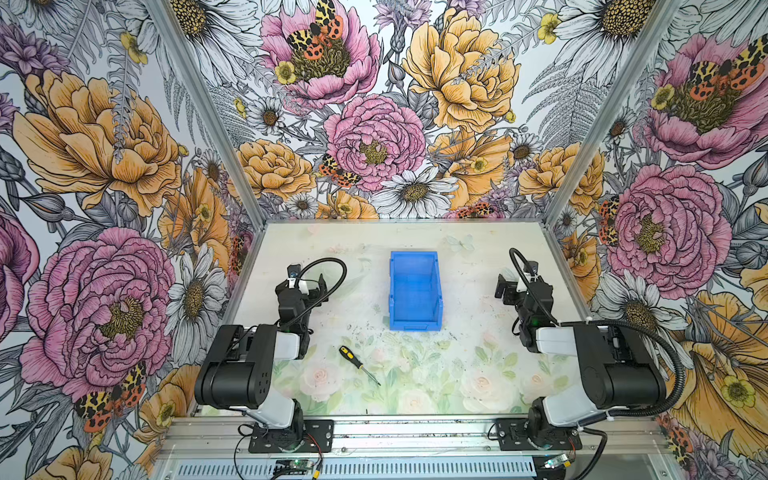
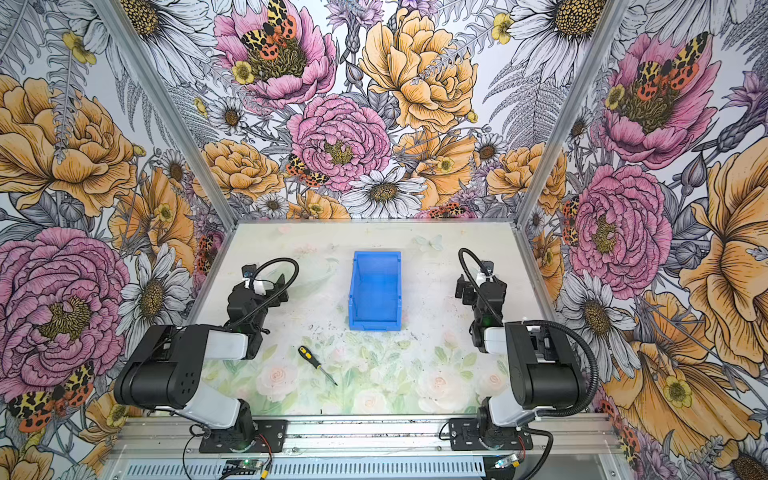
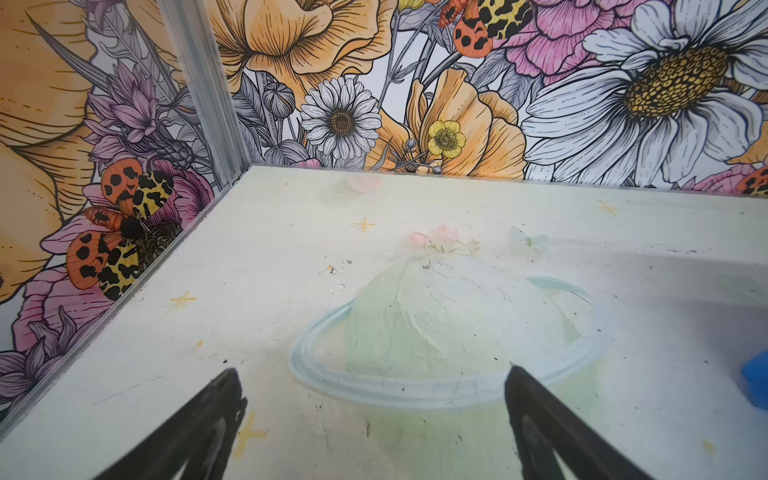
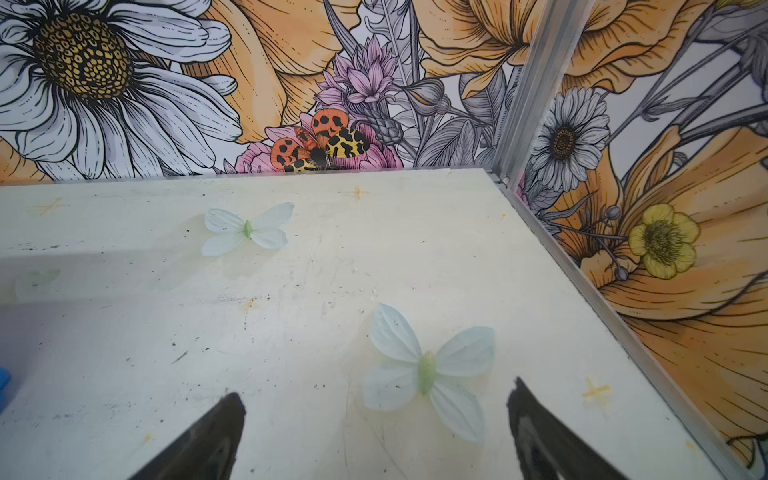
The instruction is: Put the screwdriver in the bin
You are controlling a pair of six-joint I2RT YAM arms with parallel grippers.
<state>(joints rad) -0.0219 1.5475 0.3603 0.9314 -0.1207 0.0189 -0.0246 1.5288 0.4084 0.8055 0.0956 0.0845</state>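
- Lying flat on the table (image 1: 465, 291) in both top views, the screwdriver (image 1: 358, 365) (image 2: 316, 364) rests outside the bin (image 1: 393, 291) (image 2: 354, 286), on the near side of the bin's low lip and a little to the left, well apart from it
- Its black-and-yellow handle points toward the far left and its thin shaft toward the near right; neither arm touches it
- The bin stands upright at mid-table between the two arms, its blue floor showing bare
- The left gripper (image 1: 309, 284) (image 2: 270, 286) hangs left of the bin and the right gripper (image 1: 509, 286) (image 2: 467, 286) right of it, both apart from the bin; from above I cannot tell how wide their jaws stand
- Left wrist view: the left gripper (image 3: 372, 372) has its two dark fingers spread wide over a faded ringed-planet print (image 3: 449, 332), with only bare table between them and nothing held; a sliver of the bin (image 3: 754, 378) shows at the frame edge, and the screwdriver is out of sight
- Right wrist view: the right gripper (image 4: 376, 390) is likewise spread wide and holds nothing, a pale butterfly print (image 4: 426, 370) lying on the table between its fingers; a blue trace of the bin (image 4: 3, 382) sits at the frame edge
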